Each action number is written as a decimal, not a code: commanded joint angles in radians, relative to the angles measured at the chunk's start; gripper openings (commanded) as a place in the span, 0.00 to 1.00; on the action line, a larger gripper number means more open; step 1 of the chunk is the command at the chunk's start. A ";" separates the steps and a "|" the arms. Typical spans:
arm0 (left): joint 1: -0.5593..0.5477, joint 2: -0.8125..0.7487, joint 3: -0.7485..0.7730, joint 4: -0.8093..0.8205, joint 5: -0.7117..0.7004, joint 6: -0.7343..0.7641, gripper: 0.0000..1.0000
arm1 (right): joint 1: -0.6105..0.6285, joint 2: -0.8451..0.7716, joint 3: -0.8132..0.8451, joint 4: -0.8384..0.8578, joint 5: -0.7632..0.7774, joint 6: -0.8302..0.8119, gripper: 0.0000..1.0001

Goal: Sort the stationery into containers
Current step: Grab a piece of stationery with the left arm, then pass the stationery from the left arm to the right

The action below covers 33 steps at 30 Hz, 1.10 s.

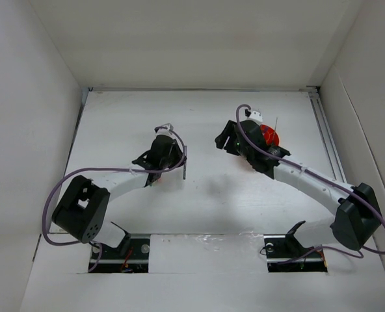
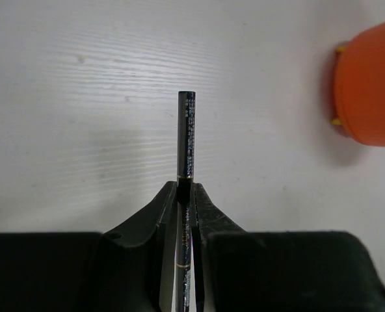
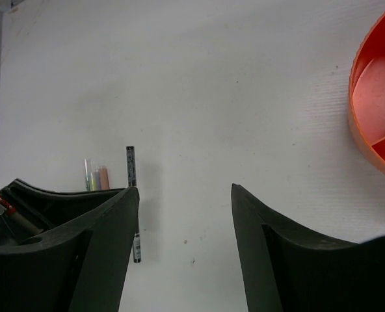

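Observation:
My left gripper (image 2: 185, 185) is shut on a thin dark pen (image 2: 186, 136) with fine print; the pen sticks out past the fingertips above the white table. From above, that pen (image 1: 185, 162) shows just right of the left gripper (image 1: 173, 155). The orange tub (image 2: 371, 84) sits to its right, apart from it. My right gripper (image 3: 185, 188) stands open with nothing between its fingers, left of the tub (image 3: 374, 97), whose inner dividers show. From above, the right arm covers part of the tub (image 1: 270, 136), and the right gripper (image 1: 224, 140) is beside it. The dark pen (image 3: 131, 166) also shows in the right wrist view, behind the gripper's left finger.
The tips of a few coloured pens (image 3: 95, 177) peek over the right gripper's left finger. White walls close in the table at the left, back and right. A cable loops from each arm. The left arm's gripper (image 3: 10, 214) lies at the lower left of the right wrist view.

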 commanded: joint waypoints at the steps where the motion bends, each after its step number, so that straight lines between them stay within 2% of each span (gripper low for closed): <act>1: 0.000 -0.046 -0.035 0.146 0.179 0.044 0.00 | -0.031 -0.034 -0.011 0.079 -0.103 -0.008 0.65; 8: 0.000 -0.055 -0.082 0.315 0.337 0.053 0.00 | -0.043 0.043 -0.001 0.106 -0.235 -0.018 0.68; 11: 0.000 -0.055 -0.096 0.379 0.374 0.053 0.00 | -0.043 0.052 -0.001 0.125 -0.248 -0.018 0.73; 19: 0.000 -0.011 -0.096 0.484 0.540 0.053 0.00 | -0.054 0.116 0.008 0.146 -0.332 -0.018 0.76; 24: 0.000 0.024 -0.096 0.528 0.593 0.053 0.00 | -0.054 0.165 0.028 0.146 -0.360 -0.027 0.76; 29: 0.000 0.089 -0.078 0.559 0.650 0.053 0.00 | -0.054 0.197 0.039 0.146 -0.373 -0.027 0.68; 33: -0.009 0.121 -0.065 0.570 0.693 0.053 0.00 | -0.063 0.210 0.039 0.155 -0.383 -0.027 0.51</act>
